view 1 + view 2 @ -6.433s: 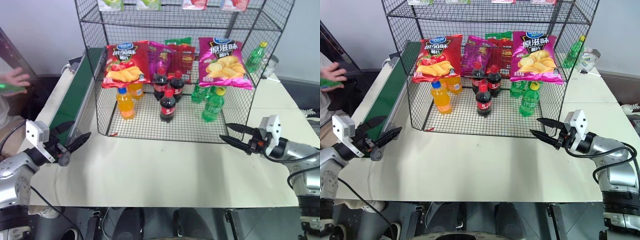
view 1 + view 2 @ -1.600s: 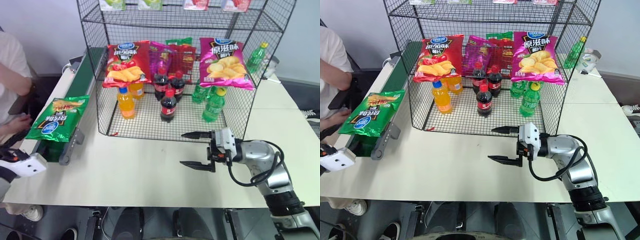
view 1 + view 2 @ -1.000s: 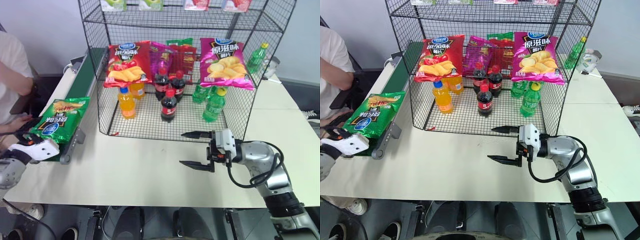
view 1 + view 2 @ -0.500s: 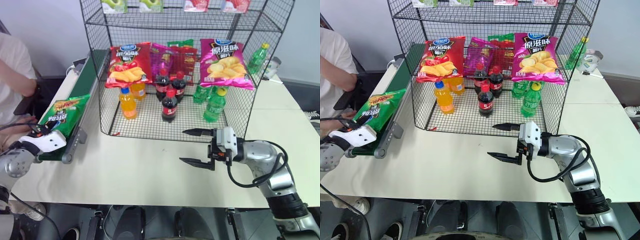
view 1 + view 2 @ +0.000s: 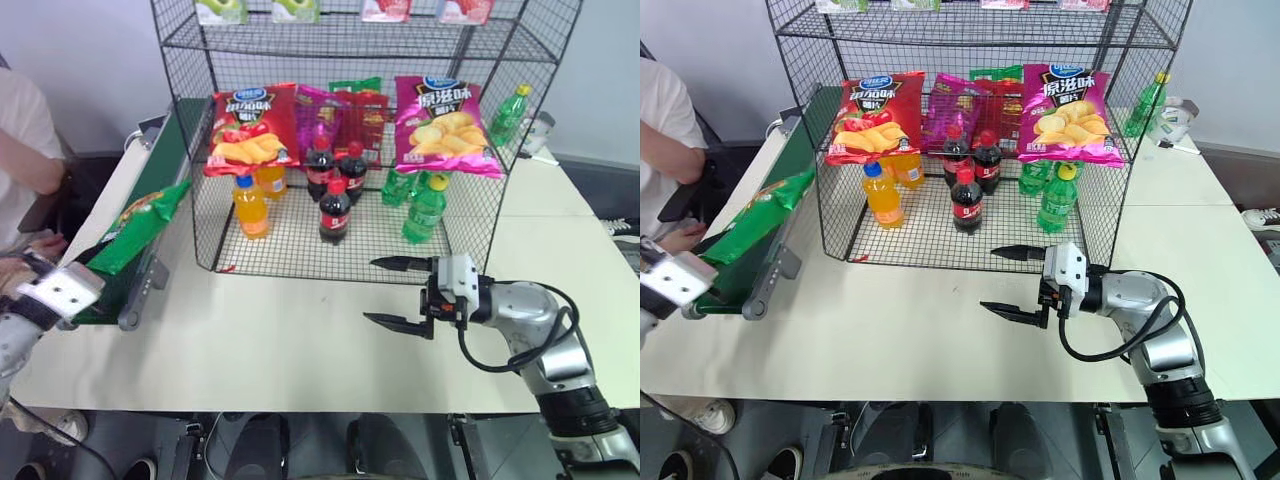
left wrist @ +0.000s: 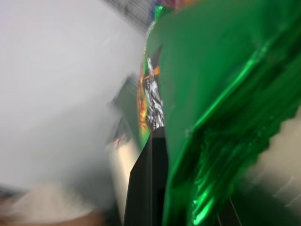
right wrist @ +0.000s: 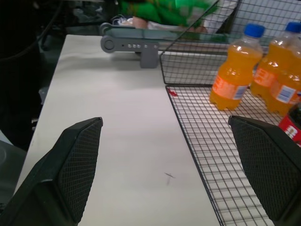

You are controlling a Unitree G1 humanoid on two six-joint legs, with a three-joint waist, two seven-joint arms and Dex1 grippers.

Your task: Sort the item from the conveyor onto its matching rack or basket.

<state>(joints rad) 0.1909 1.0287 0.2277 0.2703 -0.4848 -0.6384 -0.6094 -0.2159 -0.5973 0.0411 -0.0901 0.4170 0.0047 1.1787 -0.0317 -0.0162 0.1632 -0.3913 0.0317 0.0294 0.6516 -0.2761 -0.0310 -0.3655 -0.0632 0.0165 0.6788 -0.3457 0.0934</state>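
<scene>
Now the left gripper (image 6: 188, 207) is pinching the glossy, crinkled green crisp bag (image 5: 140, 228) at its lower edge, tilting it above the dark green conveyor (image 5: 168, 160) at nine o'clock. Right gripper (image 5: 398, 292) is hovering wide open over the pale table (image 5: 280, 340), beside the black wire-grid rack (image 5: 480, 215).

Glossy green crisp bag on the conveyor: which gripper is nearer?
Left. The left gripper is shut on the glossy green crisp bag; the right gripper hangs open before the black wire rack.
</scene>
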